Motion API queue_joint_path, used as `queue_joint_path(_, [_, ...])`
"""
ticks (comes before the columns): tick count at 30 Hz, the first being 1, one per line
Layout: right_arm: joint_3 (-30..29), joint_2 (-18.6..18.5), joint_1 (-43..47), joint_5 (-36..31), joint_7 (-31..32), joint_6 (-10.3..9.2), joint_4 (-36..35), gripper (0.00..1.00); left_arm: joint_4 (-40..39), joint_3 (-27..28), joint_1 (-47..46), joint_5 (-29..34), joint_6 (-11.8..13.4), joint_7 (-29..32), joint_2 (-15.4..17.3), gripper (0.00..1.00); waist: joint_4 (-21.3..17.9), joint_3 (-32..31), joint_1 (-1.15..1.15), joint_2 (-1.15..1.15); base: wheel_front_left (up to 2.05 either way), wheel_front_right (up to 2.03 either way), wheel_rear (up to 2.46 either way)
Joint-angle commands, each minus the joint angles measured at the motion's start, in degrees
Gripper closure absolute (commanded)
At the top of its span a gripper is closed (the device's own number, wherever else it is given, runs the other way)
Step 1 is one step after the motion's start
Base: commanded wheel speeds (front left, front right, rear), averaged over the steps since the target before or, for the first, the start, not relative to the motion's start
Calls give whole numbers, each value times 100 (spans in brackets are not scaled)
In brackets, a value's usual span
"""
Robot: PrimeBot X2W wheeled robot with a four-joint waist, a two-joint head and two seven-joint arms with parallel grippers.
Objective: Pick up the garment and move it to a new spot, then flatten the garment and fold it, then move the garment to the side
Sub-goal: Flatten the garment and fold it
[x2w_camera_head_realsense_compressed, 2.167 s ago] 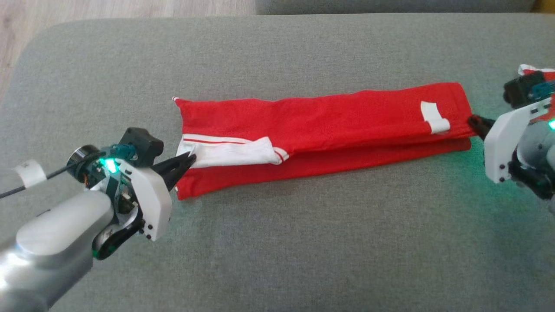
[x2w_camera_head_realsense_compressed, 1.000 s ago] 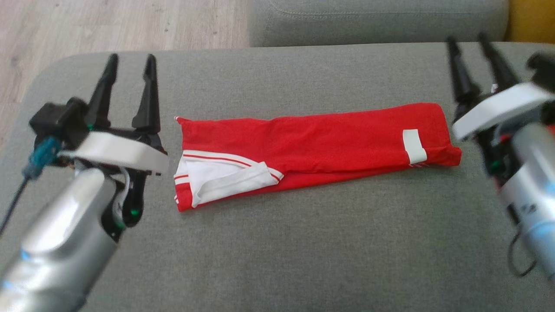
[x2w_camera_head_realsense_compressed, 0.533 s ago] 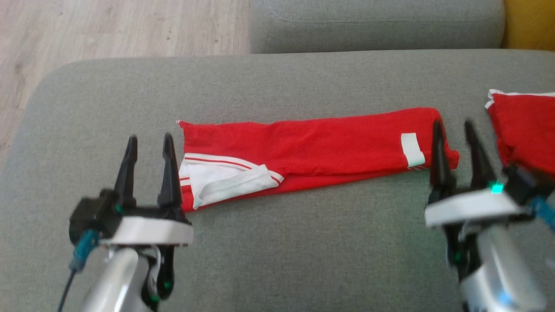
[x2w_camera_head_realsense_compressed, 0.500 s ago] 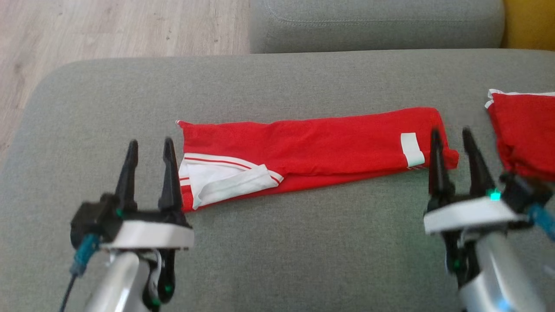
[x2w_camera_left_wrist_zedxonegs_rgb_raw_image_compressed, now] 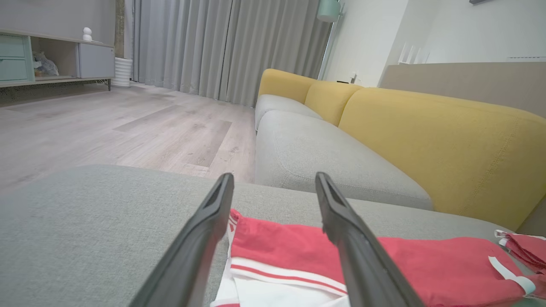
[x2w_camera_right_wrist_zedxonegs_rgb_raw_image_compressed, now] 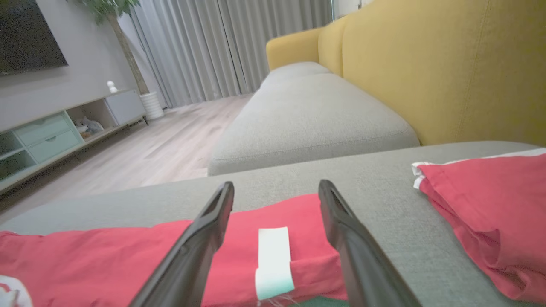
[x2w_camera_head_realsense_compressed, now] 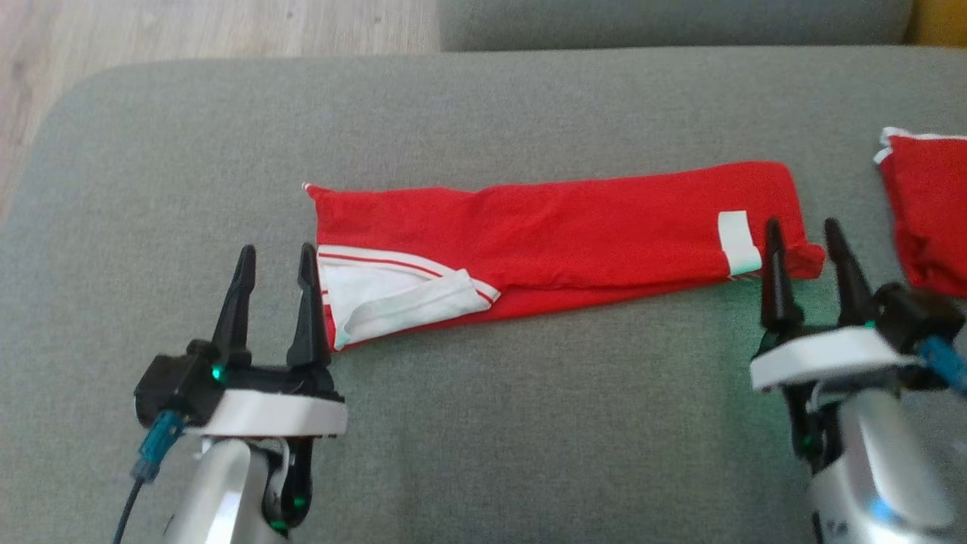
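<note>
1. At the lower left of the head view, the left gripper (x2w_camera_head_realsense_compressed: 276, 249) stands with its two dark fingers spread wide and nothing clasped between them. The fingers point up the frame.
2. At the lower right, the right gripper (x2w_camera_head_realsense_compressed: 801, 224) is likewise spread wide and grasps nothing.
3. The garment (x2w_camera_head_realsense_compressed: 544, 227) lies folded into a long red strip across the middle of the frame, on the grey cushion (x2w_camera_head_realsense_compressed: 483, 423). It reaches from one gripper to the other.
4. Its left end, with the white striped panel (x2w_camera_head_realsense_compressed: 385, 291), sits just beside the left gripper's inner finger. Whether they touch cannot be told.
5. In the left wrist view, the left gripper (x2w_camera_left_wrist_zedxonegs_rgb_raw_image_compressed: 274, 177) frames that red and white end (x2w_camera_left_wrist_zedxonegs_rgb_raw_image_compressed: 290, 247) low in the picture.
6. In the right wrist view, the right gripper (x2w_camera_right_wrist_zedxonegs_rgb_raw_image_compressed: 276, 184) frames the garment's other end, and the white tab (x2w_camera_right_wrist_zedxonegs_rgb_raw_image_compressed: 273, 256) shows between the fingers.
7. A second red piece (x2w_camera_head_realsense_compressed: 925, 211) lies at the right edge, apart from the strip.
8. Beyond, at the top of the frame, runs a yellow-backed sofa (x2w_camera_left_wrist_zedxonegs_rgb_raw_image_compressed: 426, 140) and pale wood floor (x2w_camera_head_realsense_compressed: 189, 30).
</note>
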Motion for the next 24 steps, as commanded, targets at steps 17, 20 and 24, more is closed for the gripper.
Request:
queue_joint_path(17, [-1581, 36, -1605, -723, 685, 19, 2158, 0, 54, 336, -629, 366, -331, -29, -201, 0, 342, 620, 0, 0, 0, 0, 0])
queue_joint_path(20, [-1544, 36, -1724, -761, 749, 19, 2525, 0, 73, 349, -643, 388, -353, -29, -211, 0, 348, 640, 0, 0, 0, 0, 0])
queue_joint_path(24, [-1362, 36, -1817, -799, 731, 19, 2874, 68, 95, 392, -665, 412, -374, -29, -219, 0, 334, 629, 0, 0, 0, 0, 0])
